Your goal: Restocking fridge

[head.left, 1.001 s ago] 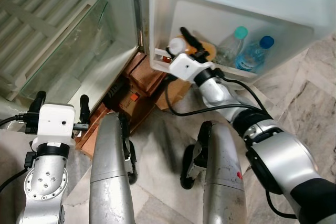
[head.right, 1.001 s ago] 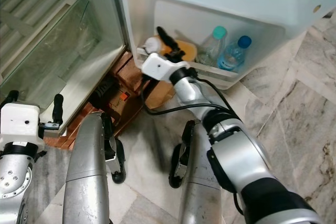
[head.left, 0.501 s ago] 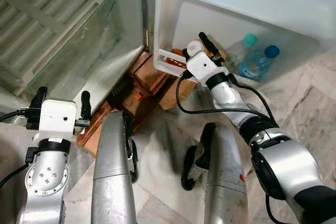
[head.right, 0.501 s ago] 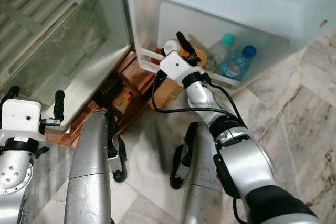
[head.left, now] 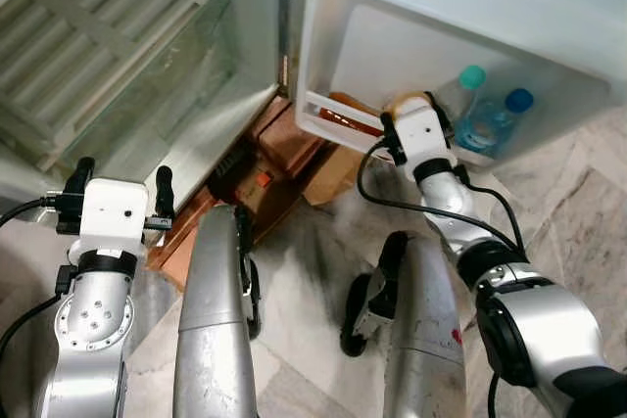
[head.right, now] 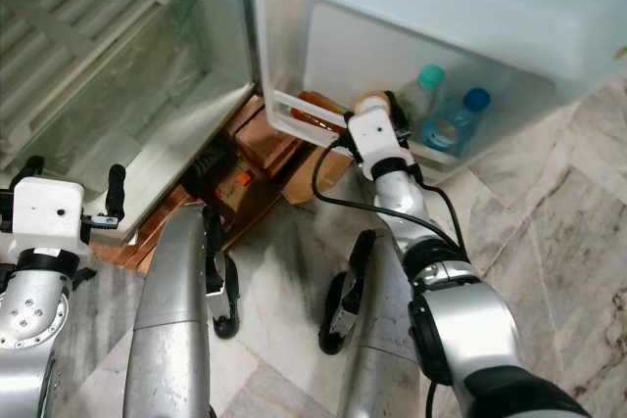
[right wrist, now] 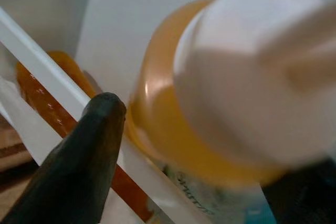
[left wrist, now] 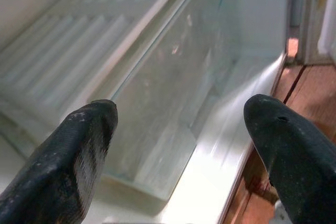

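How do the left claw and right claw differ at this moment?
The left claw is open, holding nothing, facing the glass drawer; the right claw straddles the orange bottle. The left claw hangs low by the robot's side; the right claw reaches into the door shelf. Both have black fingers.

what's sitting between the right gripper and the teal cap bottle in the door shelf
The orange bottle with a white cap sits at the right gripper, just beside the teal-capped bottle. The head views and right wrist view show it.
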Available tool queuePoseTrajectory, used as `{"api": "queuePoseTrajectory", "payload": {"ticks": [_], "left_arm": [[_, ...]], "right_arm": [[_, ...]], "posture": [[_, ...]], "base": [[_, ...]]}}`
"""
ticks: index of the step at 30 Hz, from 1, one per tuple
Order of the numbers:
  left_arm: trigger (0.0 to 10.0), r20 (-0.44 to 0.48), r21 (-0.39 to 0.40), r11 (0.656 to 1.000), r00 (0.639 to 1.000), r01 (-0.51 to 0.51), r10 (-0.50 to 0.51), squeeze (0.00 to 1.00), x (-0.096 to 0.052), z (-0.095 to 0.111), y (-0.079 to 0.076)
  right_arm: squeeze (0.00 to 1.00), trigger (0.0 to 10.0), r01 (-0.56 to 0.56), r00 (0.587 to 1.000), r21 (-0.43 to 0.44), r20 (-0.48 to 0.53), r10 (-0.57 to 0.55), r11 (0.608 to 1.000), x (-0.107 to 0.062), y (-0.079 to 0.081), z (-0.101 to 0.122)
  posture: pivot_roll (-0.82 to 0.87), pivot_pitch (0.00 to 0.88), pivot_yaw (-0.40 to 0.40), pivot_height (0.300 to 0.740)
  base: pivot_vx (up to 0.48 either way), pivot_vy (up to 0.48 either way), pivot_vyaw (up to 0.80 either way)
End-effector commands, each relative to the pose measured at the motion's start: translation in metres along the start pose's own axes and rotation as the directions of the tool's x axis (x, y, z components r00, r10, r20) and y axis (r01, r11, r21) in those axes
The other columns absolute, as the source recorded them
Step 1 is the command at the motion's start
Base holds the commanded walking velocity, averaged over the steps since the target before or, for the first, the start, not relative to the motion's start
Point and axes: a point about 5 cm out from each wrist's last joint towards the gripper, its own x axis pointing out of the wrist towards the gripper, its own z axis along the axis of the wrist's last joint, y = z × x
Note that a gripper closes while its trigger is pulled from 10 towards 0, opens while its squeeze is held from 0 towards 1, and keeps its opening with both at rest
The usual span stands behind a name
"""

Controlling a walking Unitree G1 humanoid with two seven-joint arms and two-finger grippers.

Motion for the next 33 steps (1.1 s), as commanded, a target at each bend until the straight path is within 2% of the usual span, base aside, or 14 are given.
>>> {"api": "queuePoseTrajectory", "payload": {"ticks": [1,3,5,8,12,16,22,26,28,29,30,31,32,33], "left_arm": [[10.0,-0.031,0.006,1.000,0.999,0.007,-0.007,0.00,-0.005,-0.008,-0.001],[10.0,-0.028,0.004,1.000,1.000,0.006,-0.006,0.00,-0.003,-0.008,-0.003],[10.0,-0.026,0.003,1.000,1.000,0.005,-0.005,0.00,-0.002,-0.009,-0.004],[10.0,-0.022,0.000,1.000,1.000,0.000,0.000,0.00,0.001,-0.010,-0.005],[10.0,-0.005,-0.007,1.000,1.000,-0.010,0.010,0.00,0.010,-0.011,-0.008],[10.0,-0.001,-0.011,1.000,1.000,-0.012,0.012,0.00,0.014,-0.012,-0.011],[10.0,0.020,-0.027,0.999,0.999,-0.028,0.029,0.00,0.024,-0.012,-0.013],[10.0,0.021,-0.066,0.997,0.999,-0.028,0.029,0.00,0.029,-0.015,-0.017],[10.0,0.023,-0.074,0.997,0.999,-0.026,0.028,0.00,0.031,-0.016,-0.019],[10.0,0.027,-0.075,0.997,0.999,-0.025,0.028,0.00,0.033,-0.017,-0.021],[10.0,0.032,-0.078,0.997,0.999,-0.025,0.028,0.00,0.034,-0.016,-0.022],[10.0,0.034,-0.079,0.997,0.999,-0.025,0.027,0.00,0.035,-0.016,-0.022],[10.0,0.039,-0.082,0.996,0.999,-0.025,0.028,0.00,0.035,-0.015,-0.023],[10.0,0.042,-0.084,0.996,0.999,-0.025,0.028,0.00,0.036,-0.015,-0.024]], "right_arm": [[1.00,10.0,0.002,0.999,-0.006,-0.047,-0.003,1.000,-0.006,-0.002,-0.011],[1.00,10.0,-0.005,0.999,-0.021,0.040,0.006,1.000,-0.001,-0.004,0.002],[1.00,10.0,-0.015,0.995,0.015,0.096,0.014,1.000,0.002,-0.003,0.012],[1.00,10.0,-0.021,0.986,-0.027,0.166,0.026,0.999,0.005,-0.002,0.024],[1.00,10.0,-0.047,0.962,-0.030,0.268,0.053,0.998,0.008,0.003,0.042],[1.00,10.0,-0.056,0.957,-0.018,0.283,0.059,0.998,0.008,0.004,0.045],[1.00,10.0,-0.088,0.939,0.012,0.336,0.079,0.996,-0.001,0.006,0.046],[0.98,10.0,-0.098,0.920,0.036,0.385,0.077,0.995,-0.021,0.009,0.042],[0.77,10.0,-0.085,0.914,0.042,0.402,0.061,0.996,-0.030,0.010,0.041],[0.77,10.0,-0.081,0.913,0.046,0.405,0.055,0.996,-0.034,0.010,0.041],[0.33,10.0,-0.070,0.916,0.053,0.399,0.043,0.996,-0.037,0.009,0.040],[0.33,10.0,-0.061,0.919,0.058,0.393,0.034,0.996,-0.039,0.009,0.039],[0.00,10.0,-0.036,0.928,0.073,0.373,0.006,0.997,-0.047,0.009,0.035],[0.00,10.0,-0.018,0.934,0.082,0.357,-0.013,0.996,-0.051,0.009,0.032]], "posture": [[0.27,0.377,-0.035,0.526],[0.27,0.365,-0.039,0.526],[0.27,0.359,-0.040,0.526],[0.26,0.339,-0.045,0.526],[0.23,0.292,-0.053,0.526],[0.22,0.273,-0.057,0.526],[0.17,0.209,-0.071,0.526],[0.13,0.155,-0.073,0.526],[0.12,0.134,-0.070,0.526],[0.12,0.129,-0.070,0.526],[0.12,0.114,-0.066,0.526],[0.11,0.109,-0.065,0.526],[0.11,0.097,-0.063,0.526],[0.11,0.093,-0.063,0.526]], "base": [[0.000,0.000,0.00],[0.000,0.000,0.00],[0.000,0.000,0.00],[0.000,0.000,0.00],[0.000,0.000,0.00],[0.000,0.000,0.00],[0.000,0.000,0.00],[0.000,0.000,0.00],[0.000,0.000,0.00],[0.000,0.000,0.00],[0.000,0.000,0.00],[0.000,0.000,0.00],[0.000,0.000,0.00],[0.000,0.000,0.00]]}}
